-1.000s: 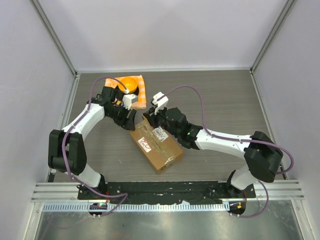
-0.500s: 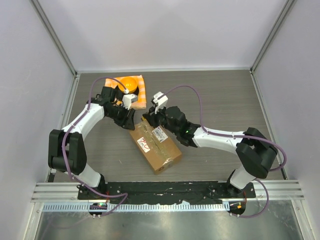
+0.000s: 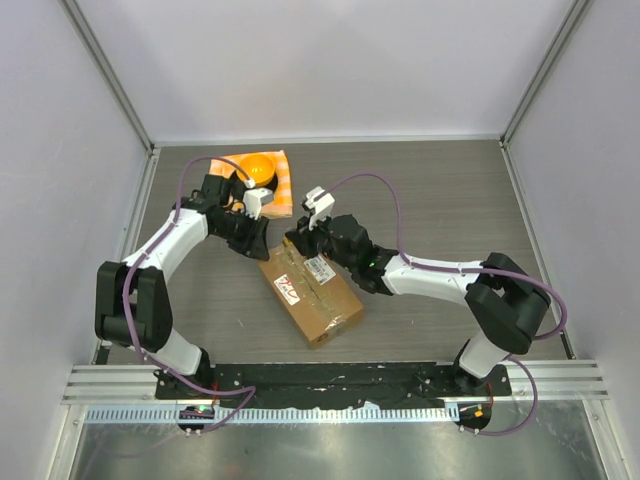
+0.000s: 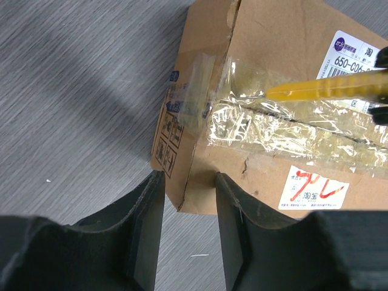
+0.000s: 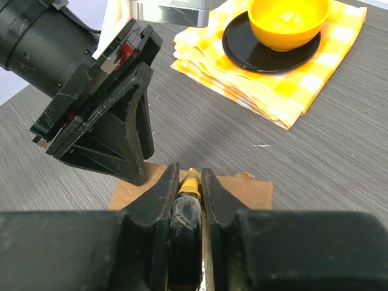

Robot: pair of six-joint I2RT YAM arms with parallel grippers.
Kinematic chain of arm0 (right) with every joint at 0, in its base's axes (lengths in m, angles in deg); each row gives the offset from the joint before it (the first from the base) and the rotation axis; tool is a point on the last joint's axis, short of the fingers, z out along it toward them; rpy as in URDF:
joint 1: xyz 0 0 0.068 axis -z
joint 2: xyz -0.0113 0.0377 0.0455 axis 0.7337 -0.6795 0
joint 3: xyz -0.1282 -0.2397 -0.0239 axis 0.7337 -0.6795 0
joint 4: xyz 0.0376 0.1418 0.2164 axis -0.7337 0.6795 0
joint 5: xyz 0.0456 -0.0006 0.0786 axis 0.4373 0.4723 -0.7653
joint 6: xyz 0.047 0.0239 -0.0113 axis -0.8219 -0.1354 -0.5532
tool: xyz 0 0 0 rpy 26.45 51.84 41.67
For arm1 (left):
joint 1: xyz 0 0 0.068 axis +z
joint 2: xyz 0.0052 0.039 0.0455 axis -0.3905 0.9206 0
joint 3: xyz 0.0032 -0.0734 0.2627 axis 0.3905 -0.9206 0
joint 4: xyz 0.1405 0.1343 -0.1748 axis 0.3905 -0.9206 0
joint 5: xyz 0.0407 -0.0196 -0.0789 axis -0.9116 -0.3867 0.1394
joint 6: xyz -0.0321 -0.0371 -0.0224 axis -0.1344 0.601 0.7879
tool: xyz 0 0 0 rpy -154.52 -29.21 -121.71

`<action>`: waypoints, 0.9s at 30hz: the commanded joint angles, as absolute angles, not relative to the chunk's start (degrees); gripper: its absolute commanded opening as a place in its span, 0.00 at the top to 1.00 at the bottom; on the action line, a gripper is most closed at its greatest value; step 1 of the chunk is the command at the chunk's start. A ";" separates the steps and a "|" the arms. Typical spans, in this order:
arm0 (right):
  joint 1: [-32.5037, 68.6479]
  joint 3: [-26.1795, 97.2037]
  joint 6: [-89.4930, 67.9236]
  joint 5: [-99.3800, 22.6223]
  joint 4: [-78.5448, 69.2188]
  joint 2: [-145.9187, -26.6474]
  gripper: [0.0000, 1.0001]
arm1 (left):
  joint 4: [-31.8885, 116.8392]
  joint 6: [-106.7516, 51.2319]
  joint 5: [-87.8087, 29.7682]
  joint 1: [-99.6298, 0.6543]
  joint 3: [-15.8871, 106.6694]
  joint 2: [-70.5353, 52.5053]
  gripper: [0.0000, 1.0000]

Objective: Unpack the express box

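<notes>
Ideally the right claw (image 5: 188, 182), clamped on the yellow cutter (image 4: 315, 90), draws its tip shallowly along the taped seam (image 4: 267, 124) while the left claw (image 4: 188, 177), jaws apart astride a corner of the box (image 3: 310, 290) lying on the table (image 3: 450, 200) between both arms, steadies it.

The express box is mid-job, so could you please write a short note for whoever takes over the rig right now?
Left hand: open, fingers either side of a corner at the far end of the express box; contact cannot be told.
Right hand: shut on a yellow cutter, its blade lying along the clear tape on the top seam.
Box: flat on the table between the arms, flaps closed.
Done: cutter is at the seam; how far the tape is cut cannot be told.
Left: slit the tape, open the flaps, take out the contents.
</notes>
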State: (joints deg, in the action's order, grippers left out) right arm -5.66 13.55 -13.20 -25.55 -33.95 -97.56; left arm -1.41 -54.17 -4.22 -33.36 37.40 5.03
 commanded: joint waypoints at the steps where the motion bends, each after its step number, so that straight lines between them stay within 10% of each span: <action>1: -6.41 15.33 -13.81 -25.38 -36.64 -98.10 0.99 | -0.15 -52.70 -7.48 -33.01 35.89 3.64 0.59; 27: -8.79 17.62 -11.44 -21.07 -30.93 -100.21 0.99 | -0.23 -50.59 -9.42 -33.18 34.83 3.03 0.72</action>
State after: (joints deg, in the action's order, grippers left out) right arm -8.00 15.62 -12.00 -22.07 -31.74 -99.24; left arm -0.45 -49.99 -4.68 -33.42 36.14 3.83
